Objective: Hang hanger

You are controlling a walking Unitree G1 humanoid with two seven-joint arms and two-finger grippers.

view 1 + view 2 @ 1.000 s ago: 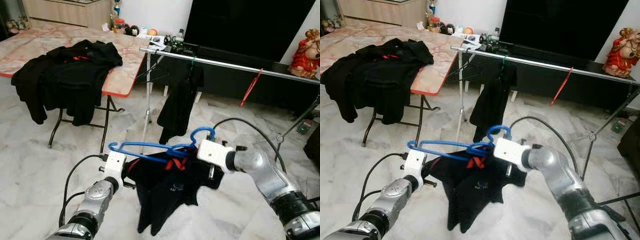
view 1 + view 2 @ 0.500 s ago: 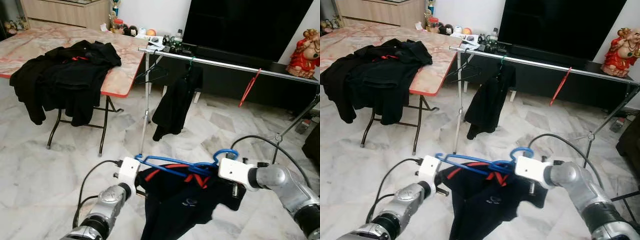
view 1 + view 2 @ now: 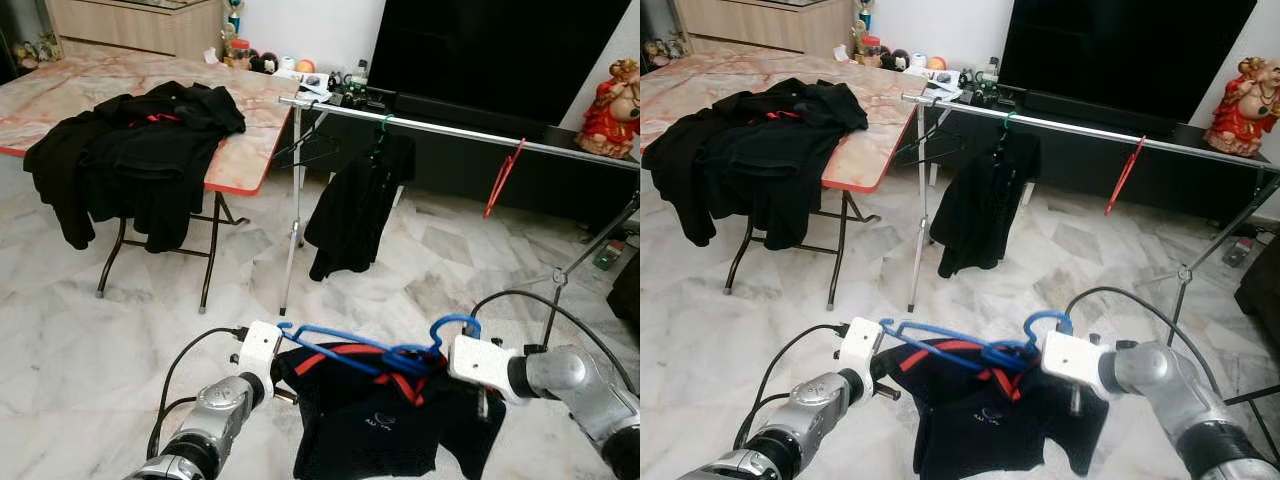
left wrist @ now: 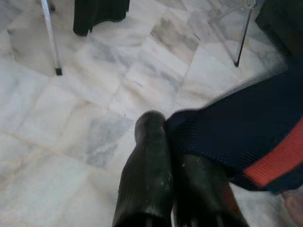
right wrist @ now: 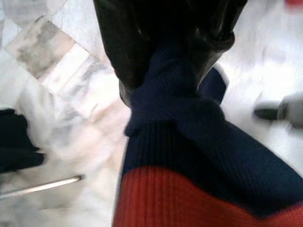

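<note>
A blue wire hanger (image 3: 338, 341) is only partly inside a dark navy shirt (image 3: 375, 430) with red collar trim, low over the floor in front of me. My left gripper (image 3: 288, 366) holds the shirt's left shoulder. In the left wrist view its fingers (image 4: 150, 156) are pressed together on the navy cloth. My right gripper (image 3: 438, 366) grips the right shoulder just under the blue hook (image 3: 455, 324), and in the right wrist view the cloth (image 5: 180, 109) is bunched between its shut fingers. The silver clothes rail (image 3: 450, 130) stands farther ahead, above the hanger's height.
On the rail hang a black garment (image 3: 355, 210), a black bare hanger (image 3: 305, 150) and a red hanger (image 3: 500, 180). A folding table (image 3: 240, 160) on the left holds black clothes (image 3: 130, 150). Rail legs (image 3: 292, 230) stand on the marble floor. A dark TV unit is behind.
Both grippers and the hanger have moved lower and to the right in view, and the shirt now hangs spread wider. The camera has shifted slightly.
</note>
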